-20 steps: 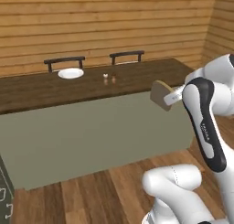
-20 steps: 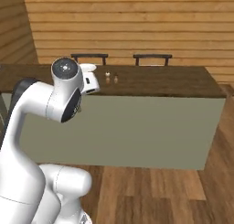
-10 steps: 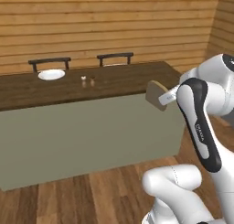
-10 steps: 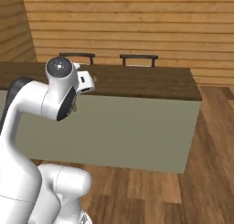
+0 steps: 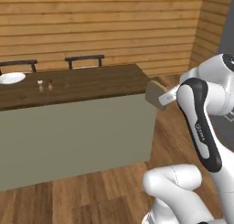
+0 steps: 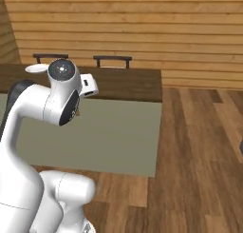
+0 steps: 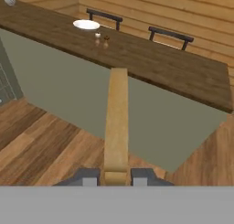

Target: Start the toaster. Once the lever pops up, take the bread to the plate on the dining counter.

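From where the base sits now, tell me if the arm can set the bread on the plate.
Probably not. The plate sits far along the dining counter, while the tool holds the bread off the near end.

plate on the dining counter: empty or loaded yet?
Empty. The plate sits bare; the bread is clamped in the gripper.
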Controlling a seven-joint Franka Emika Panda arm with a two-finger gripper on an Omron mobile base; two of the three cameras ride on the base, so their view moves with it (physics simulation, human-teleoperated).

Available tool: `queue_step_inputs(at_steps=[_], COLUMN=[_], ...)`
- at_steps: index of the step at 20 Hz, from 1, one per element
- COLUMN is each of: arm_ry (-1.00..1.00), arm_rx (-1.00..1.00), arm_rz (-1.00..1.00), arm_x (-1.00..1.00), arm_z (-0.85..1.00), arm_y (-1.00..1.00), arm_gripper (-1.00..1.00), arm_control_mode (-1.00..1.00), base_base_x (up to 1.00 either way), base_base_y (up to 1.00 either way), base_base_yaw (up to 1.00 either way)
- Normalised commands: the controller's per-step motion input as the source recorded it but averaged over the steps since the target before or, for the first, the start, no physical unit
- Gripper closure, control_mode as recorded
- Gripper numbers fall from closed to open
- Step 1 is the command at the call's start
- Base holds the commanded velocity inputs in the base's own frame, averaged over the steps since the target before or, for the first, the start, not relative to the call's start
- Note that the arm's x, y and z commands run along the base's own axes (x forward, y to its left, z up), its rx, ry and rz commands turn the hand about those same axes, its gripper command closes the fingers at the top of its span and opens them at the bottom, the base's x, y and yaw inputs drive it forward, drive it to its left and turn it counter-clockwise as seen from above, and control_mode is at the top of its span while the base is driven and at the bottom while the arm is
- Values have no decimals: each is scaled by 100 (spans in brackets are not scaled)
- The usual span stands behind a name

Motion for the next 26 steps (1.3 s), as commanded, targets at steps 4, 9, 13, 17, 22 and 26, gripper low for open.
queue_step_inputs(at_steps=[4, 9, 13, 17, 22, 26], arm_ry=[0, 0, 0, 0, 0, 0], arm_rx=[0, 0, 0, 0, 0, 0], arm_rz=[0, 0, 0, 0, 0, 0], arm_x=[0, 0, 0, 0, 0, 0], arm_z=[0, 0, 0, 0, 0, 0], arm_y=[0, 0, 0, 0, 0, 0], arm_gripper=[100, 100, 100, 100, 100, 100], arm_control_mode=[100, 100, 100, 100, 100, 100], base_base_x=[14, 11, 21, 38, 81, 100], base_base_y=[-100, -100, -100, -100, -86, -46], base_base_yaw=[0, 0, -3, -2, 0, 0])
